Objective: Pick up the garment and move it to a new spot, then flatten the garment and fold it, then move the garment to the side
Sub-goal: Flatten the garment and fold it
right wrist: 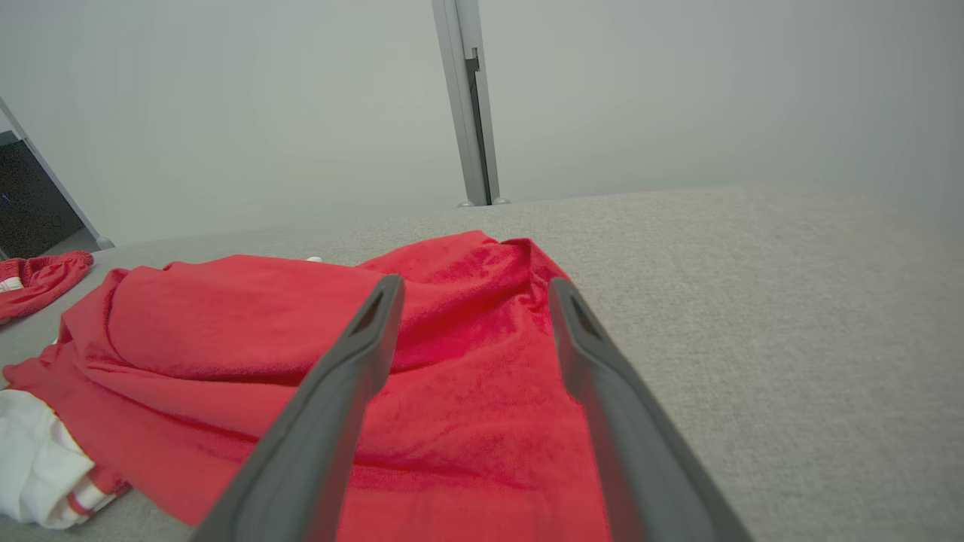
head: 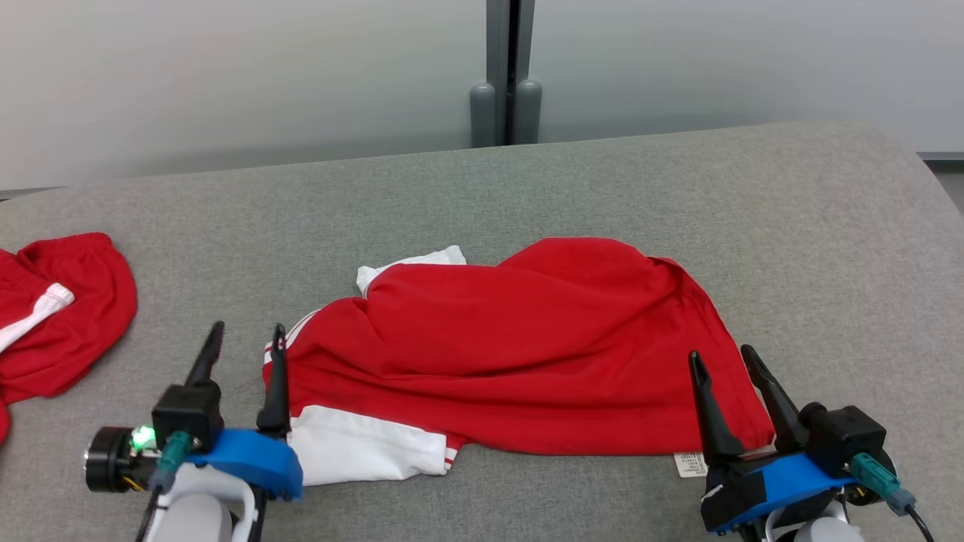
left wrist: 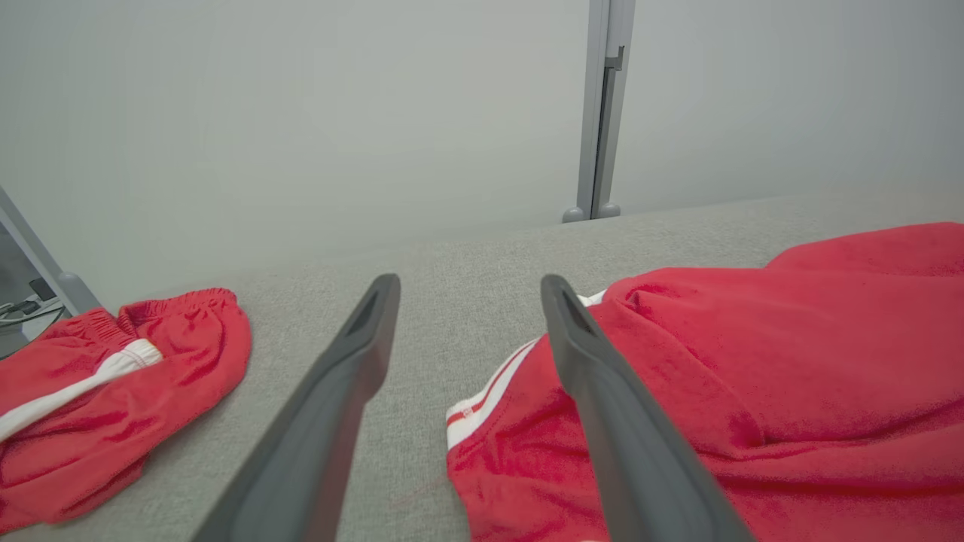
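A red garment (head: 520, 346) with white sleeves and white stripes lies rumpled across the middle of the grey table (head: 678, 196). My left gripper (head: 247, 339) stands open at the garment's left edge, one finger over bare table, the other well above the striped hem (left wrist: 482, 395). In the left wrist view nothing sits between the left gripper (left wrist: 467, 290) fingers. My right gripper (head: 719, 357) is open over the garment's near right corner, beside a white label (head: 689, 464). The right wrist view shows the right gripper (right wrist: 474, 290) fingers spread above the red cloth (right wrist: 467, 376), holding nothing.
A second red piece with a white stripe (head: 60, 316) lies bunched at the table's left edge, seen also as red shorts (left wrist: 113, 384) in the left wrist view. A grey post (head: 506, 75) stands behind the table's far edge against a pale wall.
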